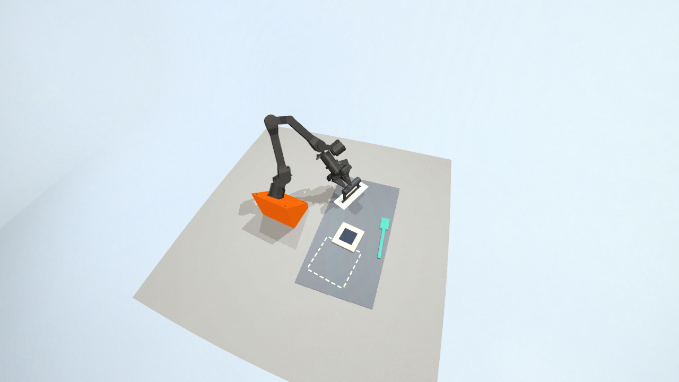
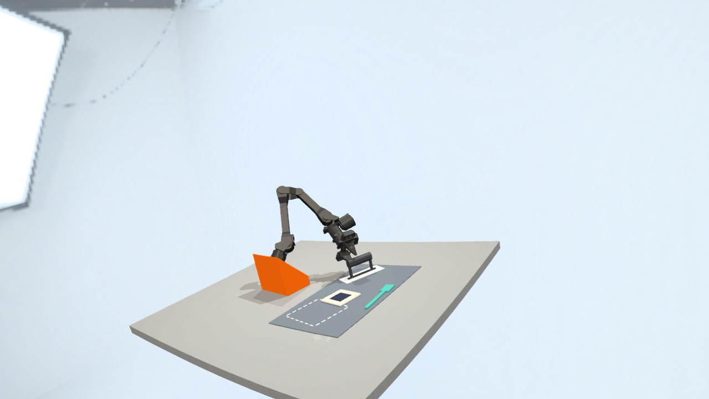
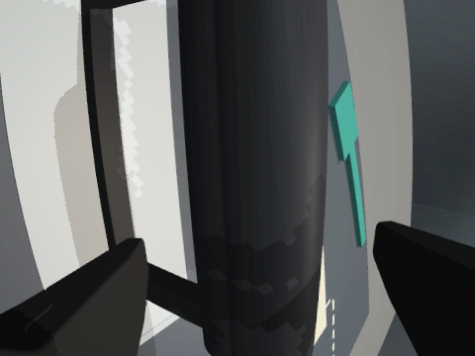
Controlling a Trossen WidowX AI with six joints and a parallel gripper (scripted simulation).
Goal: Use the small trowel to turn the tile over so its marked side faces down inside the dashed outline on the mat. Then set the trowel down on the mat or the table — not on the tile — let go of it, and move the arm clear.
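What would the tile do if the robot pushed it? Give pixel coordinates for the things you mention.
The tile (image 1: 348, 236) (image 2: 340, 297) (image 3: 322, 307) probably wouldn't roll, because it's square and flat. It might slide along the mat (image 1: 363, 285) (image 2: 339, 325) (image 3: 341, 208) instead. Its thick, straight edges make it look stiff, so it likely wouldn't flop.

Bright, pale lighting overall; blocky-edged shadows on table (image 1: 203, 266) (image 2: 222, 337); wrist cam darker w/ curved edges.

Serving as a pale grey desk (image 1: 213, 285) (image 2: 222, 337) (image 3: 386, 148), carrying a darker grey mat (image 1: 365, 275) (image 2: 337, 325) (image 3: 346, 277) lying flat. Also supporting an orange base (image 1: 287, 217) (image 2: 270, 277) standing beside the mat, apart from it, and catching soft shadows around that base.
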